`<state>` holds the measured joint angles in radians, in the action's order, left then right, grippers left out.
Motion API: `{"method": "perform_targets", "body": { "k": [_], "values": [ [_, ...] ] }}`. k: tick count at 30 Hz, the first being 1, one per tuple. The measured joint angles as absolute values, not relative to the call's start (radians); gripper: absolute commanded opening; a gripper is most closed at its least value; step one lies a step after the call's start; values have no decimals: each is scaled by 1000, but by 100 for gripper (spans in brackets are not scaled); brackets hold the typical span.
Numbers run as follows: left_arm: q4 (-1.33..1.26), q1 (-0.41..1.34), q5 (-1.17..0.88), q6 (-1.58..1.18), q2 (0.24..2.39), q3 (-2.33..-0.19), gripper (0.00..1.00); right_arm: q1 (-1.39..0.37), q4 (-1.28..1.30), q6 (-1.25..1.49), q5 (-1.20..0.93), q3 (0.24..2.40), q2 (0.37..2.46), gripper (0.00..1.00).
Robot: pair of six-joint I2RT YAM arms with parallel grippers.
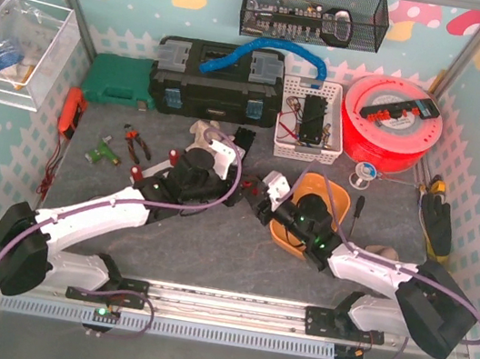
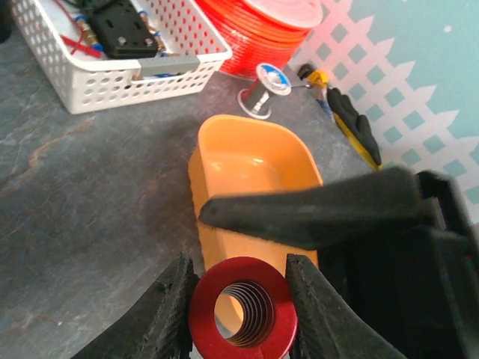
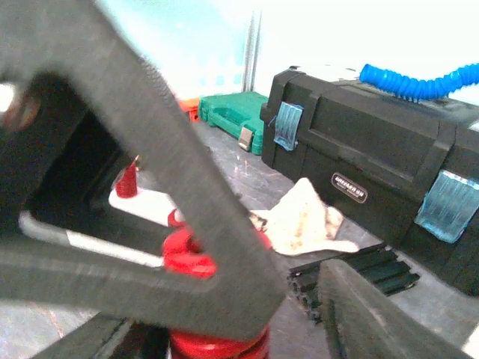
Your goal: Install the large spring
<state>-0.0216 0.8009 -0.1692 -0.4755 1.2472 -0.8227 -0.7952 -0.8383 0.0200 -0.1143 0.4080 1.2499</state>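
My left gripper (image 2: 239,262) is shut on the large red spring (image 2: 243,313), seen end-on with its coils showing inside the ring. In the top view it (image 1: 240,191) meets my right gripper (image 1: 261,205) at mid-table, just left of the orange bin (image 1: 336,198). In the right wrist view the left arm's dark finger fills the front, with the red spring (image 3: 217,348) low behind it. My right gripper (image 3: 224,333) is open; one finger (image 3: 359,314) stands well to the right of the spring. Its other finger (image 2: 314,209) is just to the left of the spring.
The orange bin (image 2: 254,164) looks empty. A white basket (image 1: 310,118) of parts, a red filament spool (image 1: 392,122), a solder spool (image 1: 365,173) and a black toolbox (image 1: 215,83) stand at the back. A white cloth (image 3: 307,221) and a black part (image 3: 359,273) lie before the toolbox.
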Motion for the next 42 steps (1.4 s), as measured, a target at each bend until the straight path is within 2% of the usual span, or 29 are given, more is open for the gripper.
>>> {"method": "perform_targets", "body": {
  "k": [2, 6, 14, 22, 31, 42],
  "values": [
    [-2, 801, -157, -477, 1247, -823, 0, -794, -831, 27, -105, 421, 1249, 81],
    [24, 801, -79, -482, 1221, -818, 0, -793, -785, 31, -94, 421, 1216, 98],
    [68, 791, 233, -506, 1091, -748, 0, -794, -763, 15, -61, 310, 1010, 99],
    [163, 743, 570, -611, 1019, -642, 0, -793, -763, -6, 67, 205, 915, 99],
    [290, 585, 619, -799, 948, -603, 0, -793, -766, -10, 105, 203, 933, 99],
    [472, 551, 655, -959, 1066, -611, 0, -793, -767, -15, 113, 203, 938, 99]
  ]
}}
